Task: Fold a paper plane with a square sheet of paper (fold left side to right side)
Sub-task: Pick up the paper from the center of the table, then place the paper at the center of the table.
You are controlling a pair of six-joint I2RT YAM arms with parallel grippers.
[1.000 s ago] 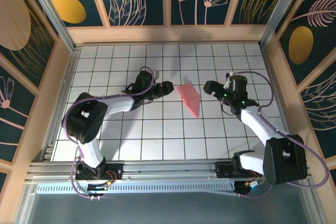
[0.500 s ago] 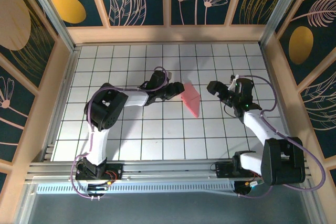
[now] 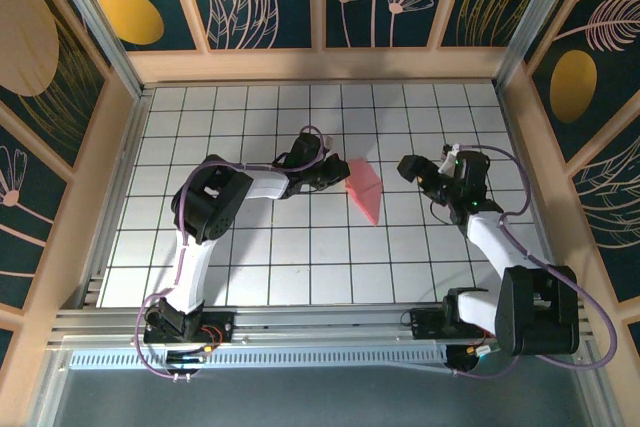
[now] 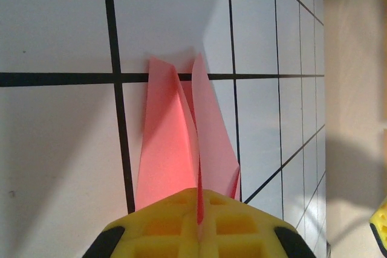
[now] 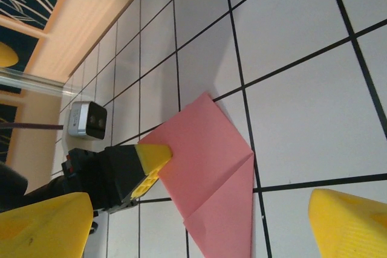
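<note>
Salmon-pink folded paper sheet (image 3: pixel 362 187) mid white-tiled table (image 3: pixel 250 247), long axis far-to-near, point toward arm bases. Left claw (image 3: pixel 338 175) pressed together, pinching sheet's left edge. Right claw (image 3: pixel 415 169) spread, near on right, apart.

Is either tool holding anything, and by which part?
Left tool pinches the paper plane by its raised fold; right tool is open, holding nothing.

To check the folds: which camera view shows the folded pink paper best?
The right wrist view: the folded pink paper lies nearly whole, creases plain, the left gripper shut on its edge. The top external view shows it small; the left wrist view shows it close, its near end hidden by that gripper.
</note>
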